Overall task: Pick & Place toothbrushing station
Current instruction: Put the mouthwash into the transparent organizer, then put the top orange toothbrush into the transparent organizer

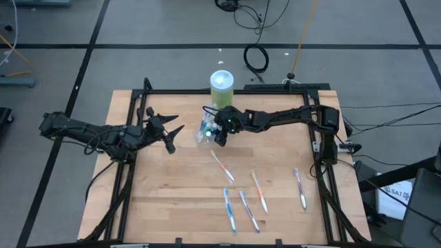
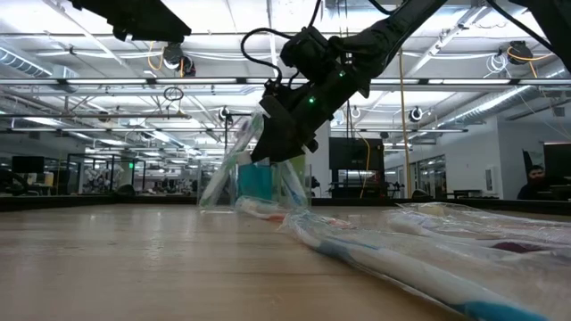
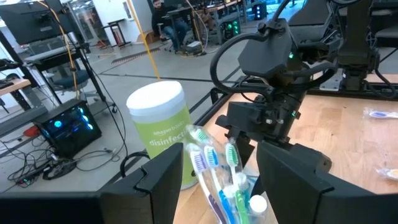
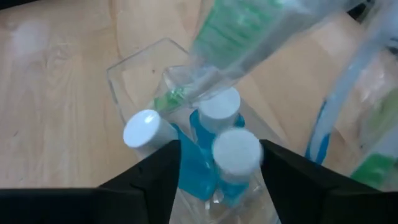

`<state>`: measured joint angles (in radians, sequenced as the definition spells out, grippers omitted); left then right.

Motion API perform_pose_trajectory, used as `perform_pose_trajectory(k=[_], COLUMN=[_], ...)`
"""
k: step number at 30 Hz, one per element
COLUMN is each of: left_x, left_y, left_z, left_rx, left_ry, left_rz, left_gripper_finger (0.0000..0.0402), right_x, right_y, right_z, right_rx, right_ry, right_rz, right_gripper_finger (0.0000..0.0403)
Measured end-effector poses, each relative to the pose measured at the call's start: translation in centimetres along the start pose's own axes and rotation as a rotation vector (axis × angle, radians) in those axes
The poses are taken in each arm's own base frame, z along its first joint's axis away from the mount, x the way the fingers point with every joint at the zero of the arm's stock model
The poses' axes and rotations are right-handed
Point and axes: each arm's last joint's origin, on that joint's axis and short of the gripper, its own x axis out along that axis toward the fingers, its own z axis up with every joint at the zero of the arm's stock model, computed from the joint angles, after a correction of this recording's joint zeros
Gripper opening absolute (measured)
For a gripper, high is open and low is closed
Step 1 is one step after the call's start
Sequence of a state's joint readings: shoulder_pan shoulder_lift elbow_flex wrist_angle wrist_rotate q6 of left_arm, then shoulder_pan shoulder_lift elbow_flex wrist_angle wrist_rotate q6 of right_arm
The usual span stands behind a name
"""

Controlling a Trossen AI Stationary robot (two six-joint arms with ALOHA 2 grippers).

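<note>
Cup sits directly beneath right hand.

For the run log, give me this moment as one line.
right gripper: open over clear cup | left gripper: open, idle beside | five toothbrushes loose on table

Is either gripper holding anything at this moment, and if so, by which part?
Nothing is held. The right gripper hangs with open jaws over the clear cup, beside a wrapped toothbrush standing in it. The left gripper waits open to the cup's left.
</note>
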<state>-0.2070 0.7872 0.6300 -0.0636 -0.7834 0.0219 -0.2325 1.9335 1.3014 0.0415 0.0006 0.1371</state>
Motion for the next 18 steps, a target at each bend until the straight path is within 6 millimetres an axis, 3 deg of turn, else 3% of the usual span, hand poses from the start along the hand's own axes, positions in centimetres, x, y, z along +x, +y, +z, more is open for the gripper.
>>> perform_pose_trajectory(k=[8,14,18], left_x=[0.0,0.0,0.0], left_y=[0.0,0.0,-0.1], left_z=[-0.2,-0.2,-0.3], left_rx=[0.010,-0.008,-0.013], left_ry=[0.012,0.015,0.025], left_rz=[0.000,-0.002,-0.033], left_gripper_finger=[0.0212,0.0212,0.0212], right_x=[-0.6,-3.9,-7.0], right_y=[0.3,1.3,3.2], right_z=[0.9,2.7,3.1], right_rx=[-0.037,-0.061,-0.117], right_ry=[-0.068,-0.107,-0.070], right_rz=[0.010,0.032,0.067], right_gripper_finger=[0.0215,0.0205,0.0204])
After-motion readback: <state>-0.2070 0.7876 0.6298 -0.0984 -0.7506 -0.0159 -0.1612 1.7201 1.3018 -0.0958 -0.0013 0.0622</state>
